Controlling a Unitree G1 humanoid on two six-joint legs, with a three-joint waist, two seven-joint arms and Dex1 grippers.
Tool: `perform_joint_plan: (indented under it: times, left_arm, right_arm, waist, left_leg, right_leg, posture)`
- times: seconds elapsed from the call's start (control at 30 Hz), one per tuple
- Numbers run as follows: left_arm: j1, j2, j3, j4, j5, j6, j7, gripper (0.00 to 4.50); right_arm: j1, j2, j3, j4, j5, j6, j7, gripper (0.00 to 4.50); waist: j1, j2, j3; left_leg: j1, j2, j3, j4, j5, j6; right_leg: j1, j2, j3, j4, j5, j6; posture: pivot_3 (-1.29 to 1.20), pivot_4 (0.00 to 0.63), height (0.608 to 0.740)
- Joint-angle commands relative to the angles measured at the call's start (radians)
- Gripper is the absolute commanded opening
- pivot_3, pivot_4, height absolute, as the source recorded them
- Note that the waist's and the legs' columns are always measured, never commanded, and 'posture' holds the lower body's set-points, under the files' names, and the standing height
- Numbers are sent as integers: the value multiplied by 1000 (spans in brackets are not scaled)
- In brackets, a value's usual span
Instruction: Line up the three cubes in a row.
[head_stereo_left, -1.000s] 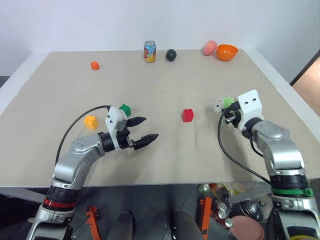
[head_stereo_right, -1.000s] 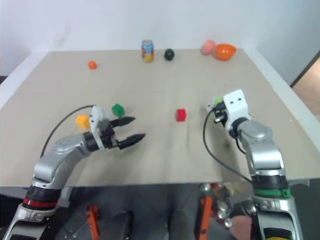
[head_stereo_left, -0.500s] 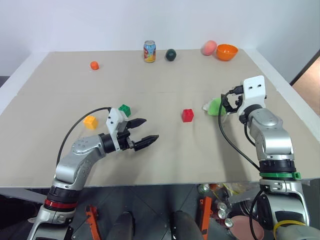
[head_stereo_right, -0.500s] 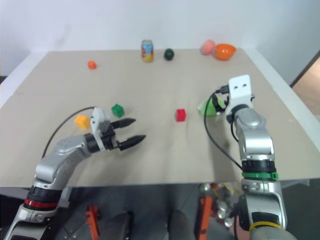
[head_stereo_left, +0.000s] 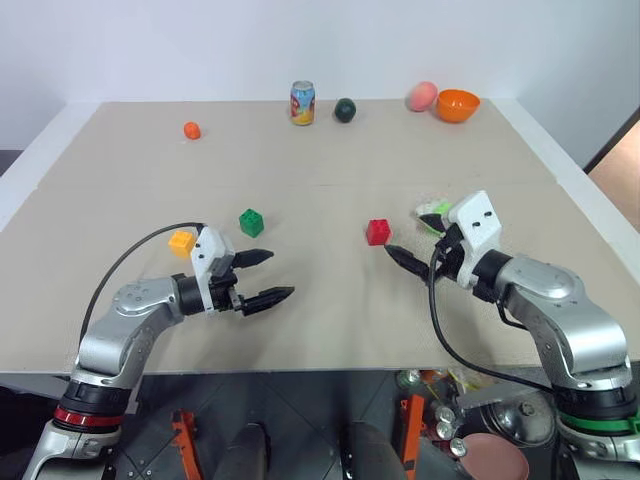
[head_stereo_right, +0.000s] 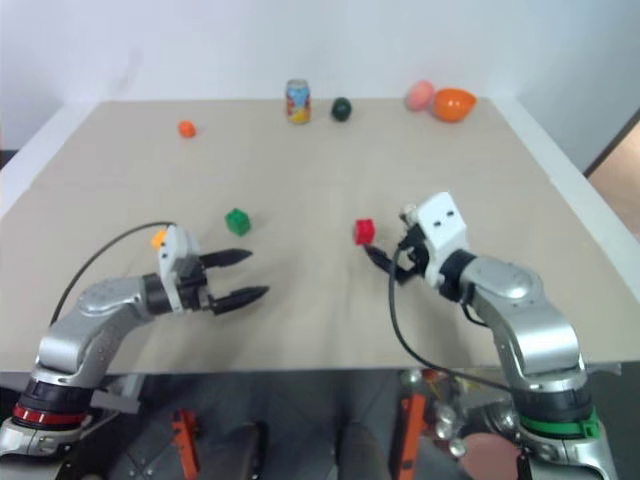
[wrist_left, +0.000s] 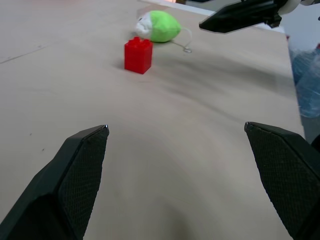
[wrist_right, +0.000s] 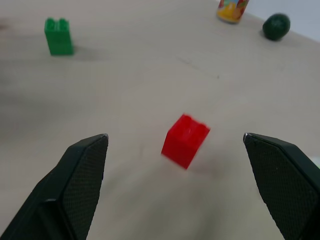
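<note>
The red cube (head_stereo_left: 378, 232) sits mid-table, and the right wrist view shows it (wrist_right: 185, 140) just ahead of and between my spread fingers. My right gripper (head_stereo_left: 403, 229) is open and empty, right beside this cube without touching it. The green cube (head_stereo_left: 251, 222) and the yellow-orange cube (head_stereo_left: 181, 241) lie apart on the left. My left gripper (head_stereo_left: 278, 275) hovers open and empty just in front of those two, pointing right toward the red cube (wrist_left: 138, 55).
A fuzzy green and white plush toy (wrist_left: 160, 26) lies on the table just behind my right gripper. Along the far edge are a small orange ball (head_stereo_left: 191, 130), a drink can (head_stereo_left: 302, 102), a dark green ball (head_stereo_left: 345, 109), a pink fruit (head_stereo_left: 421, 96) and an orange bowl (head_stereo_left: 458, 104).
My right gripper has let go of the plush toy, opened wide and swung left and toward the front, to the red cube. My left gripper drifted slightly left, still open.
</note>
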Motion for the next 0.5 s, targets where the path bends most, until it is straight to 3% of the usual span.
perform_joint_plan:
  times: [0.03, 0.23, 0.5]
  left_arm:
    - [-13, 18, 1, -15, 8, -32, -32, 4500]
    - [-24, 14, 5, 0, 12, -33, -45, 4500]
    - [-20, 2, 15, -3, 12, -25, -27, 4500]
  right_arm:
    - [6, 23, 44, -57, -17, 25, -35, 4481]
    - [27, 112, 158, 14, -121, 70, -160, 4481]
    - [-67, 230, 101, 173, -175, 100, -295, 4481]
  waist:
    - [-3, 0, 0]
    - [-3, 0, 0]
    - [-3, 0, 0]
  left_leg:
    - [1, 0, 0, 0, 0, 0]
    - [0, 2, 0, 0, 1, 1]
    - [0, 2, 0, 0, 1, 0]
  right_leg:
    - [0, 0, 0, 0, 1, -1]
    - [0, 1, 0, 0, 2, -2]
    - [-1, 2, 0, 0, 2, -1]
  posture:
    - [0, 150, 740]
    - [0, 150, 740]
    - [0, 150, 740]
